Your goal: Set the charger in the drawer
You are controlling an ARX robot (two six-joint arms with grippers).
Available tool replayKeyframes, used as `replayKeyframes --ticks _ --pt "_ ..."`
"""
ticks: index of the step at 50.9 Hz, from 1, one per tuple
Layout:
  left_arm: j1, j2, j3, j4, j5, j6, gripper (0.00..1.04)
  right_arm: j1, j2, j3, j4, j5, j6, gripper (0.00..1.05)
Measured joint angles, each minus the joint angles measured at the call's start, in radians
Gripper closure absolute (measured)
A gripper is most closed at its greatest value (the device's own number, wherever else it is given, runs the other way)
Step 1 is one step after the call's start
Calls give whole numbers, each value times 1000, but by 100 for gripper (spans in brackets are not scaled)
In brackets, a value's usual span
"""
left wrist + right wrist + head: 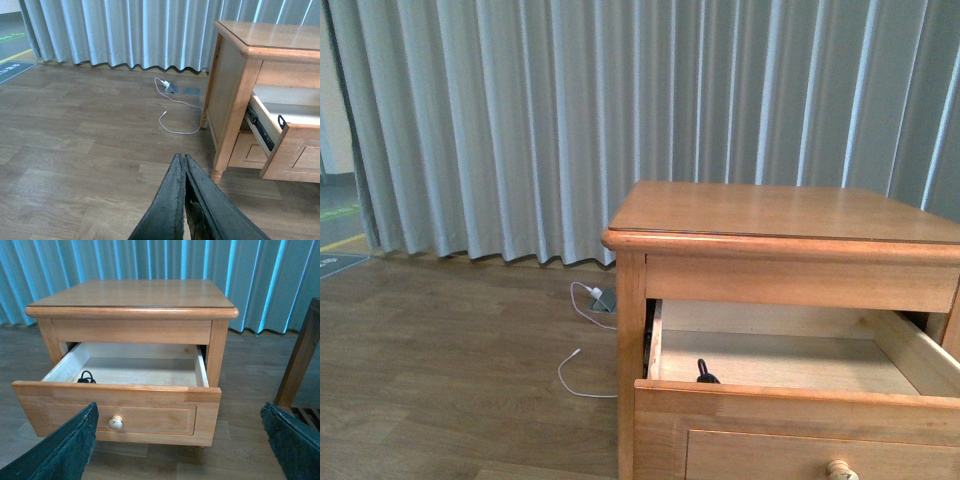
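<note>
The upper drawer (790, 412) of the light-brown nightstand (780, 210) stands pulled open. A loop of black cord (704, 374) shows inside it near its left front corner. The charger's white block is hidden behind the drawer front. The right wrist view shows the same drawer (150, 410), its round pale knob (115, 422) and the cord (86, 377). My right gripper (180, 442) is open and empty in front of the drawer, apart from it. My left gripper (182, 159) is shut and empty above the floor, left of the nightstand (235, 75).
A white plug with a long thin white cable (590, 292) lies on the wooden floor by the curtain, also in the left wrist view (165, 84). Another wooden piece of furniture (300, 355) stands to the right of the nightstand. Grey curtains (570, 110) hang behind.
</note>
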State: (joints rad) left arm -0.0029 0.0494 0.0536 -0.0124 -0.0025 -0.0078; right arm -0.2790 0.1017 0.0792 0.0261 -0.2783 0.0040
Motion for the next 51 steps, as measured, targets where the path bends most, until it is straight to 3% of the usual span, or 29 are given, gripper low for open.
replayKeyframes --ticks 19,31,42,46,51 --pt "0 -47 -41 6 0 0 101 0 0 0 0 0 0 8" --pt "0 -47 -41 6 0 0 56 45 61 20 -133 34 -61 8" --pt "0 -47 -41 6 0 0 15 181 353 66 -46 105 -62 8" --pt "0 -47 -41 7 0 2 4 241 471 81 32 142 -57 8" --pt "0 -47 -41 6 0 2 6 344 704 127 197 200 -35 8"
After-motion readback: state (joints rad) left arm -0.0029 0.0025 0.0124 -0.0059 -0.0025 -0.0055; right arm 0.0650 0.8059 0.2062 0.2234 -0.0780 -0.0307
